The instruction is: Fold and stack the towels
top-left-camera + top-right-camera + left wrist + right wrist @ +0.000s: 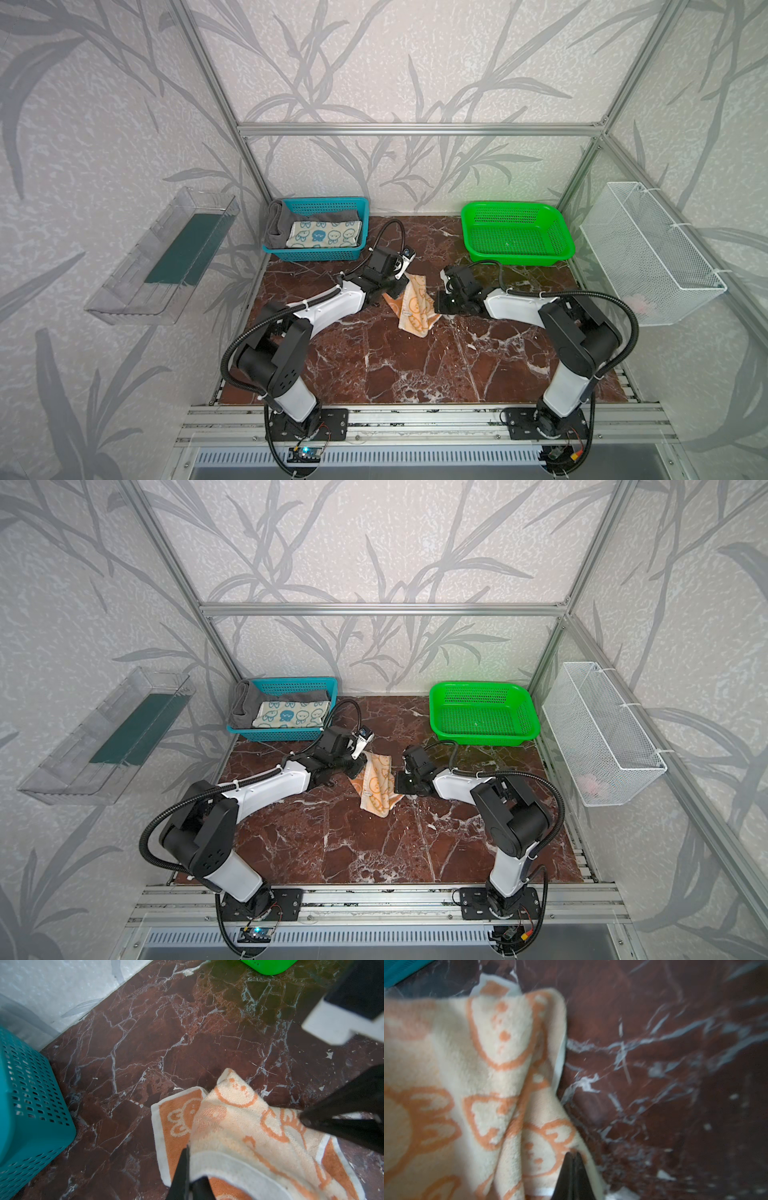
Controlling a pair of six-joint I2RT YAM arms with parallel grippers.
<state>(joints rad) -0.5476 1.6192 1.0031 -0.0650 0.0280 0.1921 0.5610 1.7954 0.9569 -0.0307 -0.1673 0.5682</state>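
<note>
left gripper (187, 1153), right gripper (572, 1157) tight on orange towel (415, 305) between them

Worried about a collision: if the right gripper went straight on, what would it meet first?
The orange bunny towel that the right gripper is shut on; behind it probably the marble tabletop, though depth is unclear.
</note>
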